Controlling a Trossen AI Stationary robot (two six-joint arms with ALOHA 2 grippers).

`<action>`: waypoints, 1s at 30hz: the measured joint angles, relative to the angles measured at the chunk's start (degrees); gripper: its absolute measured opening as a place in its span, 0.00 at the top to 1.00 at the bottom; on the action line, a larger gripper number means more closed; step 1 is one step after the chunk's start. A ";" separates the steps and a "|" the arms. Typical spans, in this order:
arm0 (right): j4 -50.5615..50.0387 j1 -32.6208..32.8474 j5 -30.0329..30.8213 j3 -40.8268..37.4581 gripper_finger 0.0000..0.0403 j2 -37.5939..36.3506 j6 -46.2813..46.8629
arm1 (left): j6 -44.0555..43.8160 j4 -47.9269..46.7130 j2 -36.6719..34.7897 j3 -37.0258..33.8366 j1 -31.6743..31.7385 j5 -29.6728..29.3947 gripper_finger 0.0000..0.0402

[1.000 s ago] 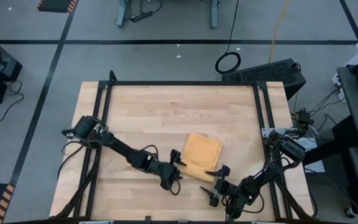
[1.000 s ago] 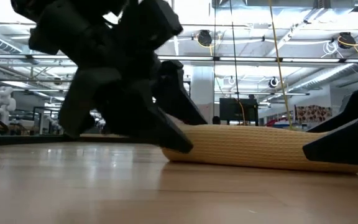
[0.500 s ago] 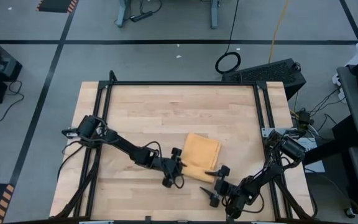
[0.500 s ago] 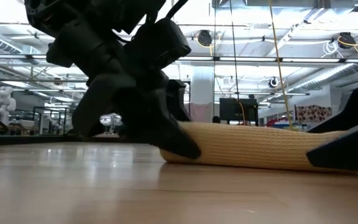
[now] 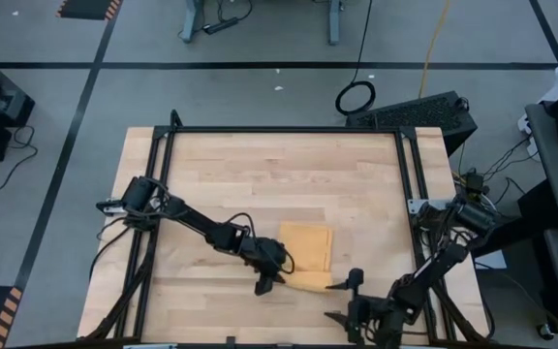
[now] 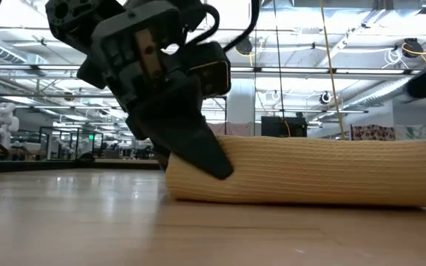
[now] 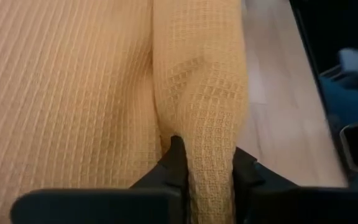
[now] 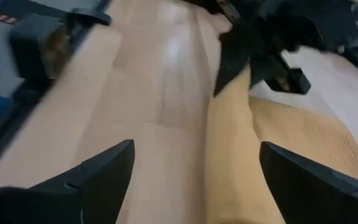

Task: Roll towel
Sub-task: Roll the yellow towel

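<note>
The mustard-yellow towel [image 5: 308, 249] lies on the wooden table, right of middle and toward the near edge. Its near part is wound into a roll [image 6: 309, 171], and the flat rest [image 7: 61, 93] stretches toward the far edge. My left gripper [image 5: 271, 278] is shut on the roll's left end. My right gripper [image 5: 345, 298] hangs open off the roll's right end, nearer the table's near edge and above the wood, touching nothing. In the right wrist view its fingers [image 8: 104, 168] stand wide apart, with the roll [image 8: 229, 155] ahead of them. My left gripper pinches the left end of the roll [image 7: 207, 143] between its two fingers, so several layers lie in the hold. The fingers [image 6: 198, 144] slant down from the table's left and point along the roll. The roll lies on the table.
Black frame rails [image 5: 163, 155] run along the table's left, right and far sides. Bare wood [image 5: 279, 174] fills the far half. A large black case [image 5: 424, 109] and cables lie on the floor beyond the far right corner.
My left gripper has turned about its own axis, moved in on the roll's left end and shut on it. My right gripper, still open, has risen off the table and drawn back toward the near edge. The roll now looks thicker in the low view.
</note>
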 joint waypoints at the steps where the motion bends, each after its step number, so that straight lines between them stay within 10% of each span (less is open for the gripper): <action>1: 0.16 0.46 0.49 0.00 0.17 -0.02 -0.10 | -1.69 0.00 0.00 0.00 0.11 0.48 0.85; 11: 2.87 -0.67 10.94 -0.11 0.17 6.88 2.88 | -5.06 -0.33 0.00 -0.02 1.14 2.22 0.81; 19: 3.42 -3.27 7.46 -1.91 0.22 6.97 8.32 | -5.06 -0.62 0.00 -0.02 1.14 2.19 0.80; 30: 3.49 -6.95 -1.57 -2.16 0.53 6.94 16.27 | -1.03 -0.82 0.00 -0.04 0.52 0.53 0.80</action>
